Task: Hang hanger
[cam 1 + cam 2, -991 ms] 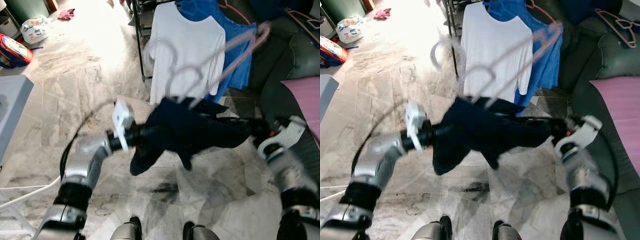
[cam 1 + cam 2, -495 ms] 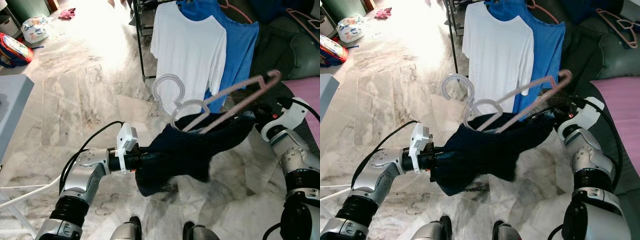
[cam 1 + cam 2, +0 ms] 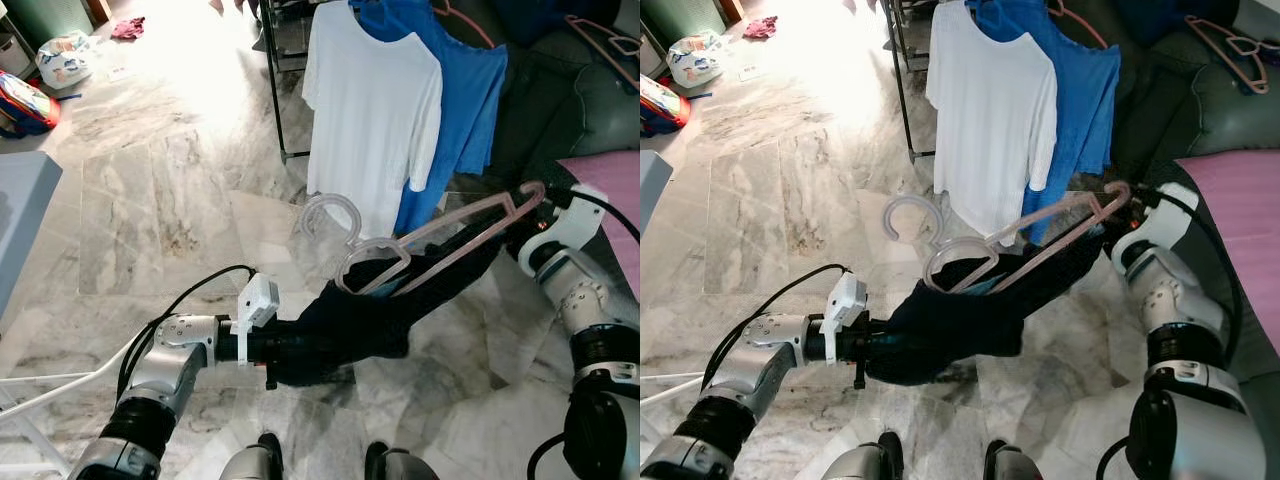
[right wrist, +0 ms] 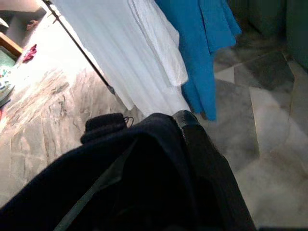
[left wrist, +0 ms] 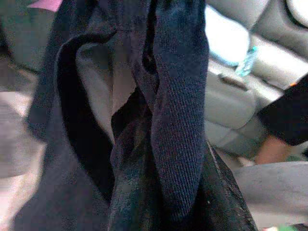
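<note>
Hanger [image 3: 440, 240] was pale pink; draped garment [image 3: 370, 315] was dark navy; hung shirts were white [image 3: 375, 110] and blue [image 3: 470, 90]; floor [image 3: 150, 200] was grey-veined marble.

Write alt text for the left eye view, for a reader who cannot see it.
A dark garment on a pink hanger is held up between two silver robot arms over a marble floor. Behind it, a white T-shirt and a blue T-shirt hang on a rack.

Home living room, marble floor [image 3: 150, 190], dark sofa [image 3: 590, 110], clothes rack [image 3: 275, 80]
</note>
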`<state>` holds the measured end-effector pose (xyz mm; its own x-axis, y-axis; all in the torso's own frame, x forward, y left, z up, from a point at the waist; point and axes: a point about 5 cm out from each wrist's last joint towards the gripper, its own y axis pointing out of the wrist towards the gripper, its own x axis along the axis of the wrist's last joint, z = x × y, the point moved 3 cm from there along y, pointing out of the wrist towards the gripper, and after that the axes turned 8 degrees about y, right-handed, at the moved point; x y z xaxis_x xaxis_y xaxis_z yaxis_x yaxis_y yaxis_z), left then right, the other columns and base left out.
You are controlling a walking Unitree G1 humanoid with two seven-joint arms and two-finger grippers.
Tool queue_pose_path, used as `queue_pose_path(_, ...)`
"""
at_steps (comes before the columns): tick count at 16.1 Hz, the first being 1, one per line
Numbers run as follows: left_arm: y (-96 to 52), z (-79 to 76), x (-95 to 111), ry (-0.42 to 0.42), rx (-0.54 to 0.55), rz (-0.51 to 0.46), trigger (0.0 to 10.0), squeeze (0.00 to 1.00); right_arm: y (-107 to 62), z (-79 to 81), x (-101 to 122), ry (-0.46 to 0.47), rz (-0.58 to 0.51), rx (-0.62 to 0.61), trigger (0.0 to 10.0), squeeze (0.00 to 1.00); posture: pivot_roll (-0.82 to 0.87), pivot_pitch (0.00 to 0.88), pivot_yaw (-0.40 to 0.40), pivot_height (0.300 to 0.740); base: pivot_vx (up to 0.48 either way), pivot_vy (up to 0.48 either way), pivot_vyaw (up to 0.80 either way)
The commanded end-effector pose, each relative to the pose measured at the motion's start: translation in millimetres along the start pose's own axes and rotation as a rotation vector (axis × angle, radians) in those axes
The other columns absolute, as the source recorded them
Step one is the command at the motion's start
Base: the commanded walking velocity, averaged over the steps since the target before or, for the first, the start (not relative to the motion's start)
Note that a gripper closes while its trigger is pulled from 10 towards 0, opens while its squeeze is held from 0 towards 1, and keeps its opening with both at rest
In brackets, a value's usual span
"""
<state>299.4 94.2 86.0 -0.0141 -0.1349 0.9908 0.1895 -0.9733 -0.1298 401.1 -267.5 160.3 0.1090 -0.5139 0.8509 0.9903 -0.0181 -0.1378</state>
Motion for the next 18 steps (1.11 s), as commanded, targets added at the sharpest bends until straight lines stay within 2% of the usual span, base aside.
queue_pose_path(1,-9.8,5.0,-16.8,-0.029,0.094,0.043,0.0,0.0,-2.5,8.5,38.9,-0.068,-0.112,0.023,0.0,0.0,-0.05,0.234,0.03,0.74,0.0,0.0,0.0)
queue_pose_path(4,-12.6,28.2,-14.6,-0.061,0.312,-0.017,0.0,0.0,-4.8,16.3,41.1,-0.156,-0.129,0.06,0.0,0.0,-0.05,0.233,0.03,0.74,0.0,0.0,0.0)
queue_pose_path(5,-13.2,30.5,-14.3,-0.069,0.335,-0.028,0.0,0.0,-5.3,16.8,40.6,-0.159,-0.128,0.062,0.0,0.0,-0.06,0.233,0.029,0.74,0.0,0.0,0.0)
queue_pose_path(8,-10.6,22.1,-18.4,-0.058,0.262,-0.023,0.0,0.0,-7.8,13.1,44.4,-0.177,-0.128,0.055,0.0,0.0,-0.06,0.236,0.027,0.74,0.0,0.0,0.0)
queue_pose_path(9,-10.4,23.2,-16.1,-0.058,0.26,-0.038,0.0,0.0,-7.8,7.4,43.8,-0.167,-0.118,0.035,0.0,0.0,-0.06,0.237,0.028,0.74,0.0,0.0,0.0)
queue_pose_path(11,-8.0,25.5,-2.5,-0.121,0.23,-0.134,0.0,0.0,-6.7,-4.8,36.5,-0.113,-0.086,-0.011,0.0,0.0,-0.06,0.239,0.029,0.74,0.0,0.0,0.0)
queue_pose_path(12,-7.5,22.4,-1.2,-0.118,0.189,-0.133,0.0,0.0,-6.3,-7.5,34.4,-0.102,-0.079,-0.022,0.0,0.0,-0.06,0.24,0.029,0.74,0.0,0.0,0.0)
queue_pose_path(15,-7.6,8.2,-9.8,-0.131,0.046,-0.065,0.0,0.0,-3.6,-7.9,35.6,-0.085,-0.079,-0.034,0.0,0.0,-0.06,0.244,0.03,0.74,0.0,0.0,0.0)
queue_pose_path(18,-10.0,0.5,-18.4,-0.13,-0.022,-0.002,0.0,0.0,-2.7,-6.4,43.7,-0.101,-0.113,-0.041,0.0,0.0,-0.06,0.248,0.028,0.74,0.0,0.0,0.0)
